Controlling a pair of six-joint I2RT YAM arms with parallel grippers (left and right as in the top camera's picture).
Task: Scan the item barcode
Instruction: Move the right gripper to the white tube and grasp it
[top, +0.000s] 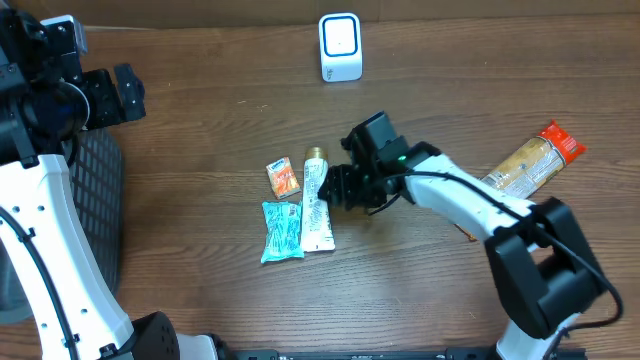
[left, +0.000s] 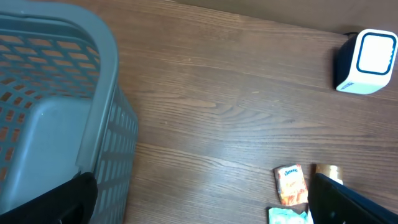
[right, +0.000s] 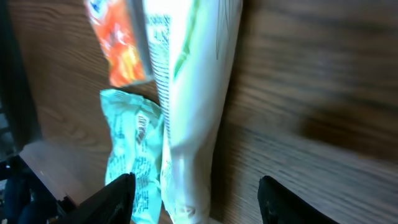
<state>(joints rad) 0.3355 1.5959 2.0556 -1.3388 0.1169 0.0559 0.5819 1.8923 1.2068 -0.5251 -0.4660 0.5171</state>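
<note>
Task item: the tube (top: 317, 200) lies flat on the table (top: 200, 60), just below centre in the overhead view. It is judged to be the item for scanning because the right gripper (top: 345, 188) is set at it.

Neighbours: an orange packet (top: 284, 178) sits just beside the tube on its left. A teal packet (top: 282, 230) sits below that, touching or nearly touching the tube's edge. A bag (top: 530, 165) lies well apart at right.

Right gripper: low over the table, against the tube's right side. In the wrist view its fingers (right: 118, 196) stand apart with the tube's lower end between them. No contact with the tube is visible and nothing is held. The spread looks set to straddle the tube's width for a pick. The left finger is close to the teal packet, so there is some risk of catching it.

Left gripper (left: 205, 199): parked at upper left above the basket (left: 74, 93), jaws wide apart and empty. It is probably kept clear of the work.

Scanner (top: 340, 47): top centre, upright, apart from the items.

Orientation: the tube's long axis runs top to bottom of the overhead frame, tilted slightly. The gold cap (top: 316, 155) points to the top, roughly toward the scanner, and the flat crimped end points to the bottom. The barcode's position cannot be determined.
</note>
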